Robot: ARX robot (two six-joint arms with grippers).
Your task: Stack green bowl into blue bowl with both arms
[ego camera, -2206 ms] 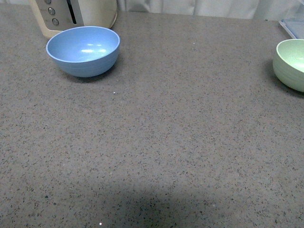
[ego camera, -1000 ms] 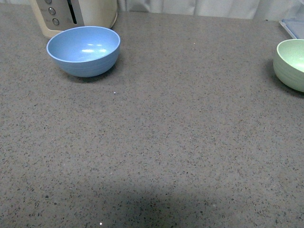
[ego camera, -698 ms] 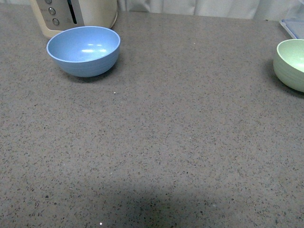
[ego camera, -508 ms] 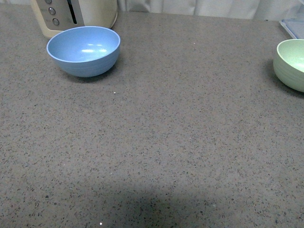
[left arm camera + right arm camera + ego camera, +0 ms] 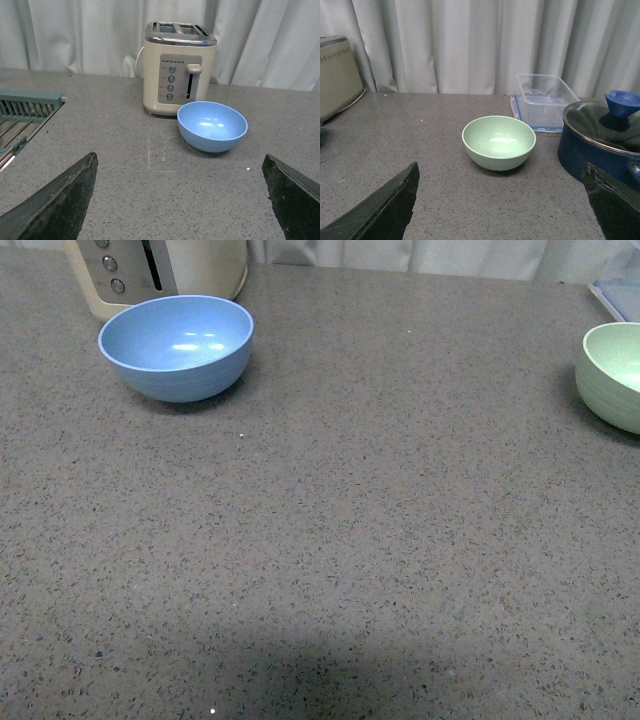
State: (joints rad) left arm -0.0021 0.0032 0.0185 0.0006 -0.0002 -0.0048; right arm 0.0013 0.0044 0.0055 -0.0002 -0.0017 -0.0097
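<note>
Both empty: the black left gripper [image 5: 180, 156] and black right gripper [image 5: 500, 166] hold their jaws wide apart, each short of its bowl, above the grey speckled stone bench [image 5: 350, 540]. The pale mint-green round plastic bowl [image 5: 499, 141] sits upright toward the far right edge. The light sky-blue round plastic bowl [image 5: 212, 126] sits upright near the far left corner, just before a cream two-slot toaster [image 5: 179, 70]. The bowls are well apart.

Assessment: the green bowl looks light, rigid and smooth-walled, so likely to slip; pinch the rim, one finger inside.

Against the earlier front views, neither bowl has shifted and no arm has appeared.
</note>
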